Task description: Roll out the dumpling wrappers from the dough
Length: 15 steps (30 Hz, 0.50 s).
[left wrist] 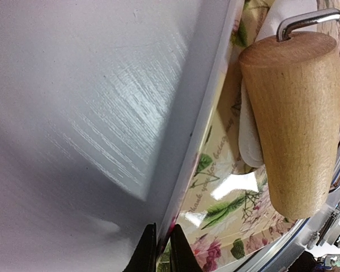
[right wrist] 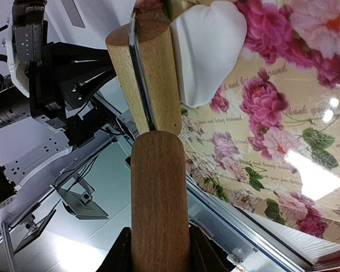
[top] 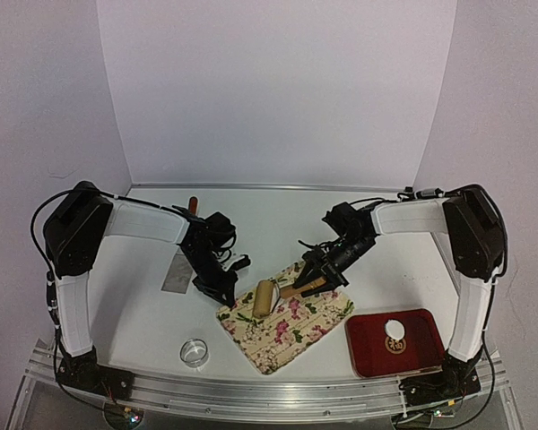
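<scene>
The right gripper (right wrist: 161, 252) clenches the handle of the small wooden roller (right wrist: 158, 187), its barrel just ahead on the flat white dough (right wrist: 207, 51), while the left gripper (left wrist: 161, 252) pinches the edge of the floral mat (left wrist: 215, 187), likely anchoring it.

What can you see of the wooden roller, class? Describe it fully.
The wooden roller has a short, pale wood drum carried on a bent metal wire bracket, which joins a darker round wooden handle. It lies low over the floral mat, its drum resting on the white dough, which shows beside and under it. The right gripper holds the handle, one finger on either side. Nothing else is seen touching it.
</scene>
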Available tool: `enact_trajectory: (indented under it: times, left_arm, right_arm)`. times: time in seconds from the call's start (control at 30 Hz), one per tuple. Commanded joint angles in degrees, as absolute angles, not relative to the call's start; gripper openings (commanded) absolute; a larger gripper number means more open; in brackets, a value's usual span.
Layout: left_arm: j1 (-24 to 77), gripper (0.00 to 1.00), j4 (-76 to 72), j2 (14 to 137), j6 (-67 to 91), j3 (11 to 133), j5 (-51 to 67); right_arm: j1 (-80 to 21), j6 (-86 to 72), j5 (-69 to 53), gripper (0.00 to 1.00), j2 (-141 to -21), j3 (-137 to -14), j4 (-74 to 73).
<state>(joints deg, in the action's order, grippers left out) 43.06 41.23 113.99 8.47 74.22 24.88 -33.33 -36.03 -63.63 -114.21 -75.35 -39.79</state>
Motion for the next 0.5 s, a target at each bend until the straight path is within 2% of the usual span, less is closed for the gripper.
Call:
enact_trajectory:
  times: [0.0,0.47]
  left_arm:
    - [42.84,0.00,41.82,113.02,10.46,74.72,22.88]
    - [42.89,0.00,41.76,113.57,9.66,75.09,23.44]
  right_arm:
    - [-34.22,-37.46,-42.84,0.00,-121.23,-71.70,-51.87]
    - [-34.20,-37.60,-38.97,0.00,-124.68,-72.53,-52.24]
